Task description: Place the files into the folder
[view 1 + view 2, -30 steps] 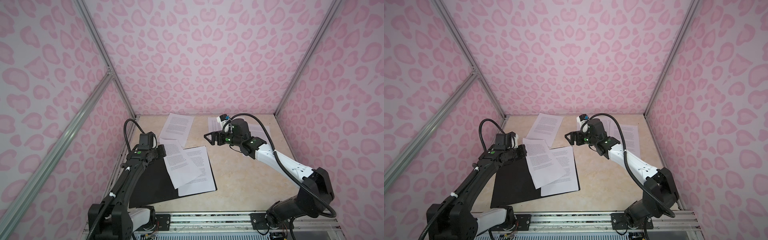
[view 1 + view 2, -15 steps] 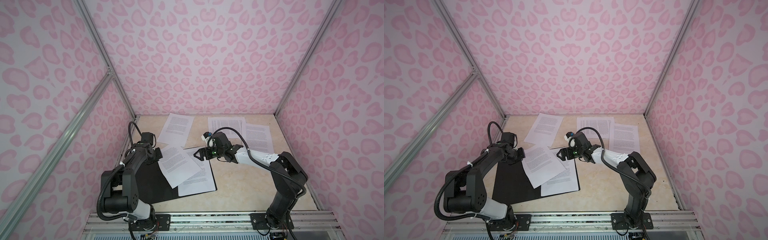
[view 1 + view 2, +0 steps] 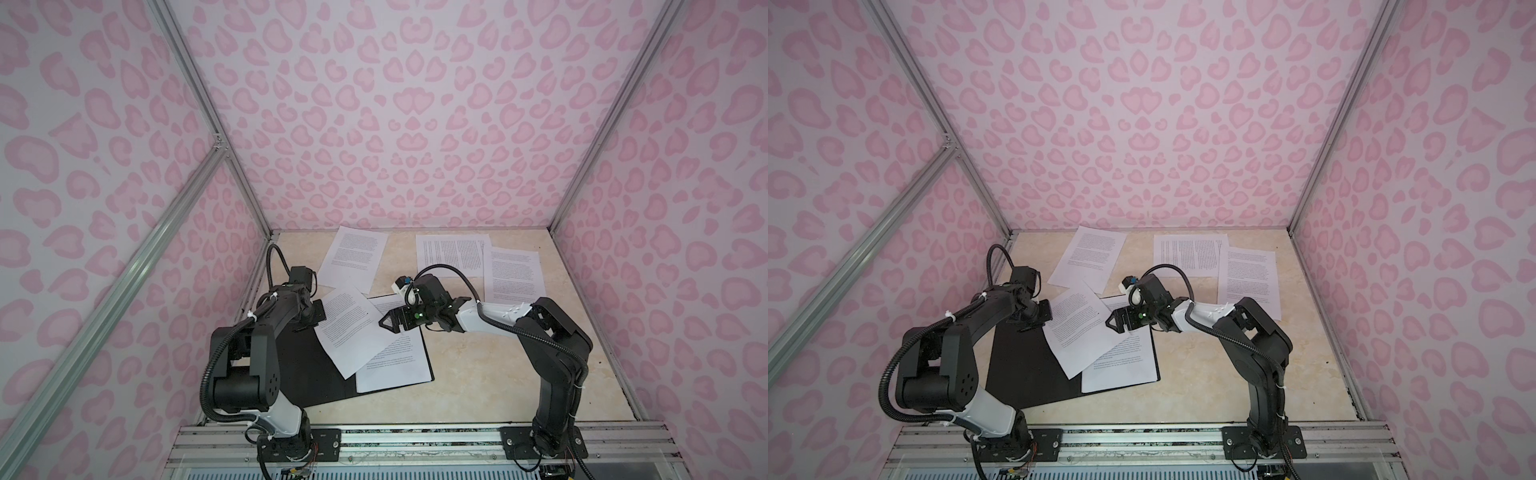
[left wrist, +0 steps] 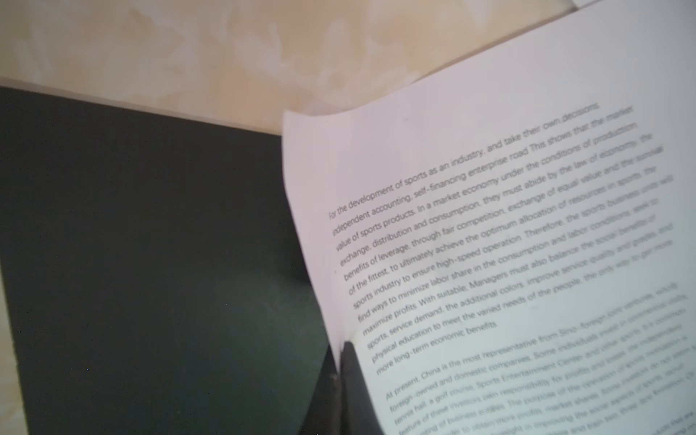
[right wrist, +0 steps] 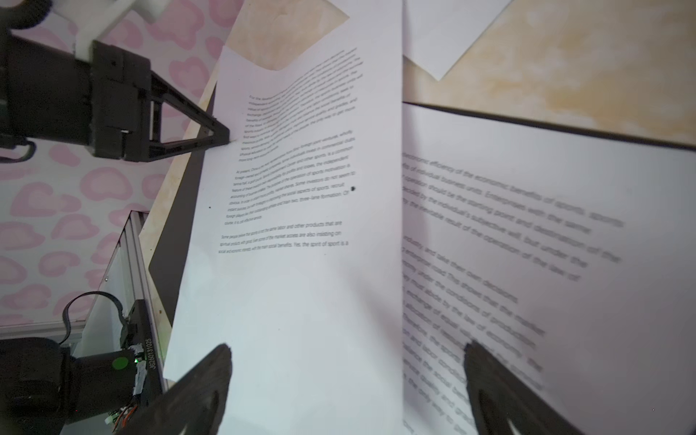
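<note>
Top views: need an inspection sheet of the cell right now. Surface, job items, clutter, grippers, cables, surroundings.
Surface: beige table, no spills seen.
Job's things: folder lies open, black inside up. A straight sheet sits in its right half, with a tilted sheet on top. Three loose sheets lie at the back, outside the folder.
Clutter: nothing seen.
Grippers: left gripper, jaws shut on the tilted sheet's edge. Right gripper, jaws open above that sheet's other edge, holding nothing.
Cables: a black cable loop at each wrist, above the paper.
Surroundings: pink-patterned walls, metal frame.
</note>
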You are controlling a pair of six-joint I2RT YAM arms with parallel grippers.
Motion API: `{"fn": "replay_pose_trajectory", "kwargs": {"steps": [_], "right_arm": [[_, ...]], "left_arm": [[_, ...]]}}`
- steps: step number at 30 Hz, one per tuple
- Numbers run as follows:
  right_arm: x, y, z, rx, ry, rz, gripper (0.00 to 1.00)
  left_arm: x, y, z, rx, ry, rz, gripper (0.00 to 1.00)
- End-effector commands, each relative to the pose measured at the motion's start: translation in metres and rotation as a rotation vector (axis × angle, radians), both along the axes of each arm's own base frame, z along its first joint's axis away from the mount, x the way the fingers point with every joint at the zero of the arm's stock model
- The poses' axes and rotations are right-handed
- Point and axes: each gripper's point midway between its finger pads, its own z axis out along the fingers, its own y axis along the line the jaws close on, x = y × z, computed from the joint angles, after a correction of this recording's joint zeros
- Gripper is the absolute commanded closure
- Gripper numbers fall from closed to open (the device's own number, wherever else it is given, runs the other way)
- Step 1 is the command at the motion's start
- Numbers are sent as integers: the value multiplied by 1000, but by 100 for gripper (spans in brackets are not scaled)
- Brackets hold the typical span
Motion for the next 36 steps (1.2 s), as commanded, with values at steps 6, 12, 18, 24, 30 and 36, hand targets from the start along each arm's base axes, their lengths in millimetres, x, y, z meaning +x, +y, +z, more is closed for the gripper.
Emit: {"fn": "replay_pose_trajectory", "kwargs": {"steps": [6, 12, 18, 24, 30, 36], "right_arm": [[-1, 12, -11, 27, 45, 31, 12], [0, 16, -12, 10, 25, 46, 12], [3, 17, -27, -41, 16, 35, 14], [5, 19, -29, -50, 9, 37, 14], [2, 23, -36, -50, 33, 48, 14], [-1, 26, -36, -23, 60, 57, 14]], "left_arm": [[0, -2, -2, 3, 8, -14, 97], [0, -4, -2, 25, 14, -38, 97], [-1, -6, -2, 22, 16, -44, 97], [-2, -5, -3, 38, 24, -49, 97], [-2, -6, -3, 37, 26, -54, 97], [-2, -7, -3, 34, 27, -60, 97]]}}
